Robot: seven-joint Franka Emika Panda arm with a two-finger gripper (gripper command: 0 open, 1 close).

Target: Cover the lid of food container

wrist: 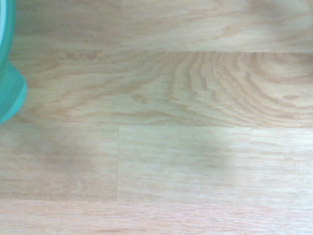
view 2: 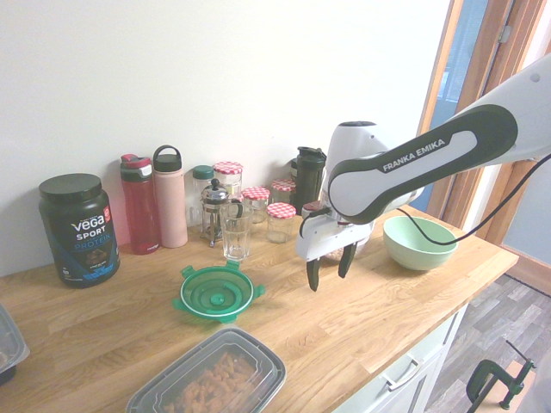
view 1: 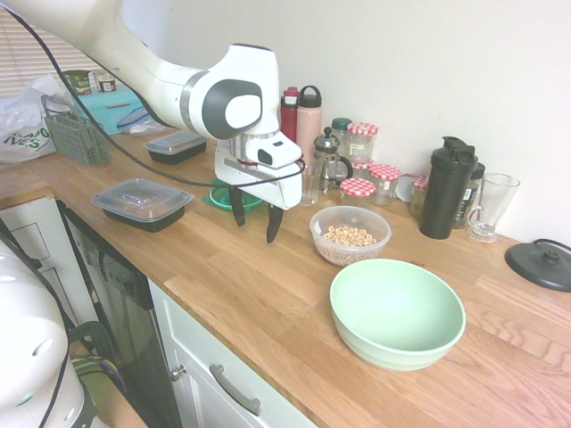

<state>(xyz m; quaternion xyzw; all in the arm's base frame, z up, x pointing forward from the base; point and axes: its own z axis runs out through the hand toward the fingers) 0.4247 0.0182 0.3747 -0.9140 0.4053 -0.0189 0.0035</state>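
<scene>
- lid [view 1: 234, 198] lies flat on the wooden counter [view 1: 268, 285] behind the gripper [view 1: 256, 221], whose fingers hang apart and empty; food container [view 1: 350, 234] stands just right, uncovered.
- second exterior view: lid [view 2: 215, 294] sits left of the gripper [view 2: 331, 268].
- wrist view: lid's rim [wrist: 9, 88] at the edge.

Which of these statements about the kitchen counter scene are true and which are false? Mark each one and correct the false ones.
1. The claw is open and empty. True.
2. The lid already sits on the container. False: it lies on the counter, apart from the container.
3. The container holds cereal rings. True.
4. The green bowl is full of cereal. False: it looks empty.
5. The claw points sideways. False: it points down.
</scene>
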